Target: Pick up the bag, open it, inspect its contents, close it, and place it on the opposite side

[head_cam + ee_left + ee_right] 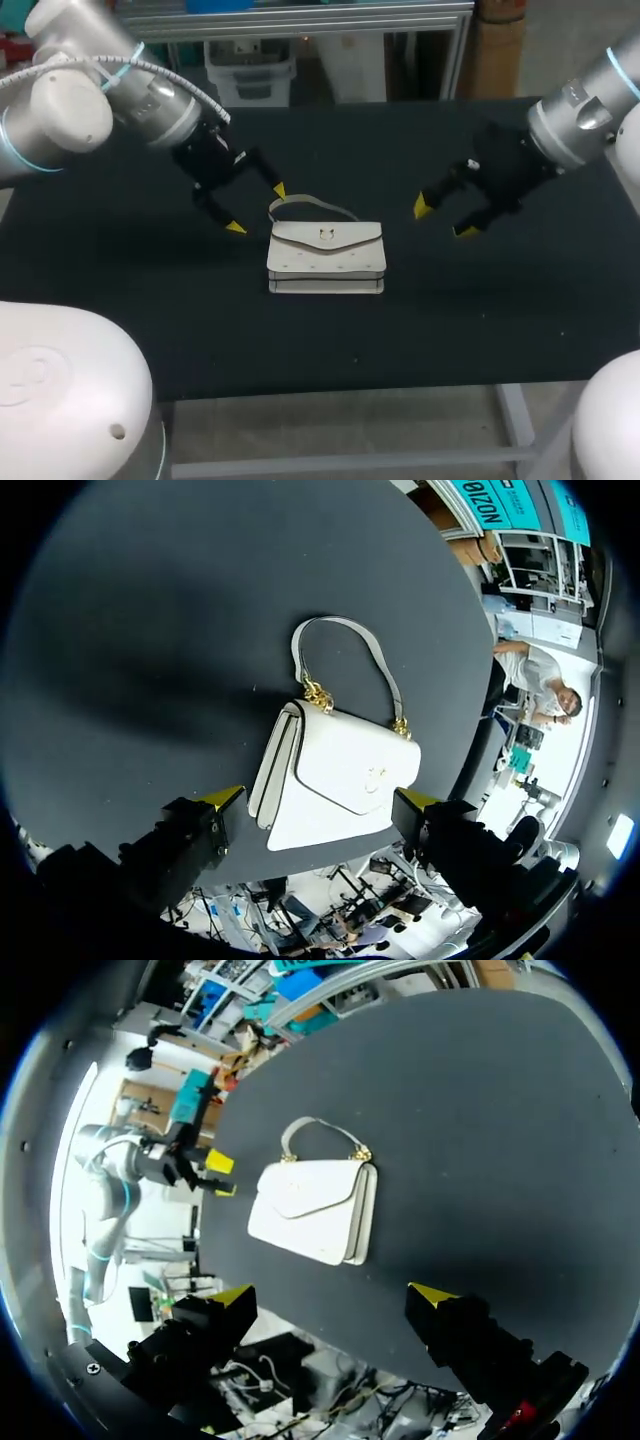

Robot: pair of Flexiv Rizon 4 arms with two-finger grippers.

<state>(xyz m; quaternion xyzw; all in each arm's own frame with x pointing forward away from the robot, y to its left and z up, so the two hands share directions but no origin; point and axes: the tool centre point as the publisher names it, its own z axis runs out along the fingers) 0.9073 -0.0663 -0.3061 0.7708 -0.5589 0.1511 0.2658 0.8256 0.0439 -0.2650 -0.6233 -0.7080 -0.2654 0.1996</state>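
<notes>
Left claw (257,209) and right claw (444,219) gape, flanking the bag (326,258).

Black table (120,300), dark matte top, pale metal frame along the near edge. One thing on it: white bag (326,258), flap side up, flap shut, small gold clasp showing. Bag sits between left gripper (257,209) and right gripper (443,219), nearer the left one. Strap with gold chain ends lies looped on the top, just beside left gripper's fingertip. Ahead of both grippers, apart from each.
</notes>
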